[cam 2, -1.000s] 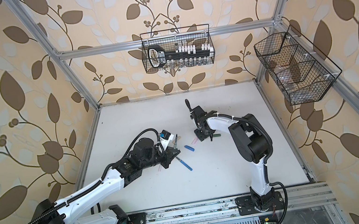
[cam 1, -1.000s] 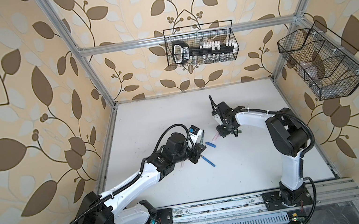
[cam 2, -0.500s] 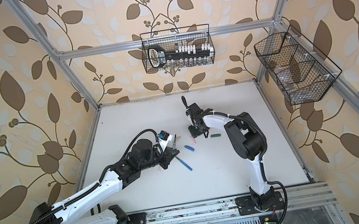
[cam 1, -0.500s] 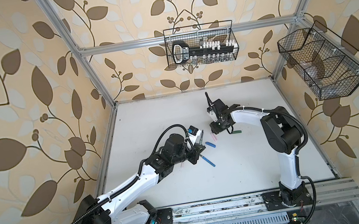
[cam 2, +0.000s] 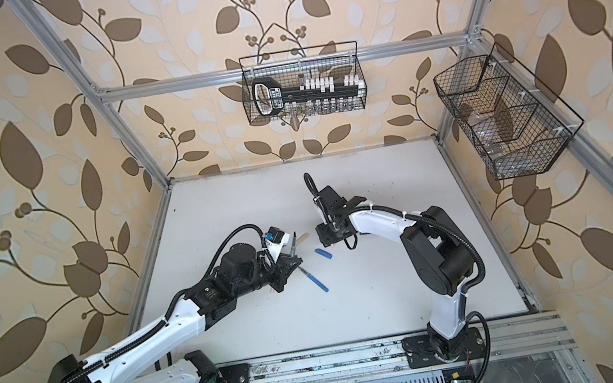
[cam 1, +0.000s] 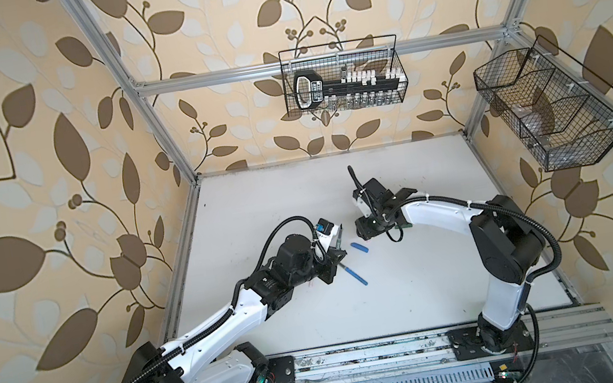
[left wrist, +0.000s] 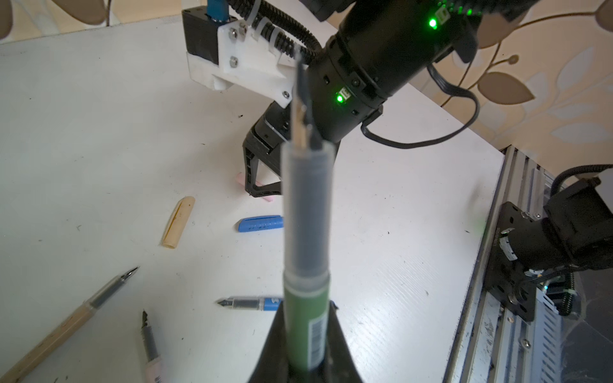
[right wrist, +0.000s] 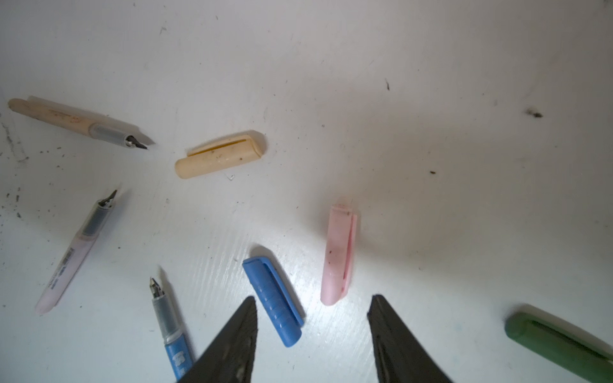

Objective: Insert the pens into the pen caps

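Swinging toward mid-frame over the past second, the right gripper (cam 1: 365,230) now hangs over the table (cam 1: 420,300) just right of centre in both top views, while the left gripper (cam 1: 334,263) has hardly shifted. Left of centre, the left gripper is clamped on the green pen (cam 1: 339,237), nib raised. The blue cap (cam 1: 360,247) lies between the two grippers, and the blue pen (cam 1: 354,275) lies just below and to the right of the left one. In a top view the tan cap (cam 2: 301,238) shows beside the raised nib.

From the left wrist, the closed fingers (left wrist: 270,361) pinch the green barrel, and the pen stands straight out ahead of them.

From the right wrist, the fingers (right wrist: 242,331) stand well apart and hold nothing. The pink cap (right wrist: 338,255) lies just beyond the gap, touching neither finger. The blue cap sits beside one fingertip, and the green cap (right wrist: 557,345) lies well off to the other side.
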`<action>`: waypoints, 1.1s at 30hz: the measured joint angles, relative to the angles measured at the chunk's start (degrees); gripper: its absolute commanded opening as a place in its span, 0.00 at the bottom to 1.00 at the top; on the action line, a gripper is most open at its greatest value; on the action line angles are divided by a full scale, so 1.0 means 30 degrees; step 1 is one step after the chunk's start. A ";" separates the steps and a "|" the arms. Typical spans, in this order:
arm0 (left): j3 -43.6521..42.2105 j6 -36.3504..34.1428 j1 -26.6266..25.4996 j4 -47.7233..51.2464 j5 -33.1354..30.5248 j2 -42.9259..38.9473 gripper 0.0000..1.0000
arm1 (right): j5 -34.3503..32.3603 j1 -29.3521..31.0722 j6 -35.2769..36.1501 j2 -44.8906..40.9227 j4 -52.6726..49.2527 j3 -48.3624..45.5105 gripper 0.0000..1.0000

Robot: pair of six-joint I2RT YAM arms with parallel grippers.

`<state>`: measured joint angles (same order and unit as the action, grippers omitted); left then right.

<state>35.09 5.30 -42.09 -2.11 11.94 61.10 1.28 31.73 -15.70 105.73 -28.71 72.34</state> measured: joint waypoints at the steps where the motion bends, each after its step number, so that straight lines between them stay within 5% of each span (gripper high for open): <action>1: -0.0029 0.0007 0.0000 -0.0007 -0.0102 -0.0138 0.00 | -0.0102 0.0007 -0.0036 0.0335 -0.0146 0.0321 0.55; 16: -0.0029 0.0000 0.0000 -0.0226 -0.0561 -0.0350 0.00 | -0.1355 0.0342 0.0430 0.3249 -0.1778 0.3206 0.51; 33: -0.0029 -0.0007 0.0000 -0.0226 -0.0561 -0.0168 0.00 | -0.1421 -0.0102 0.1275 0.4262 -0.2718 0.3891 0.17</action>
<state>35.00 5.28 -42.09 -2.79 10.26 60.60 -2.98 31.42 -11.88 118.52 -36.86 84.01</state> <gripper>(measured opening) 0.121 0.190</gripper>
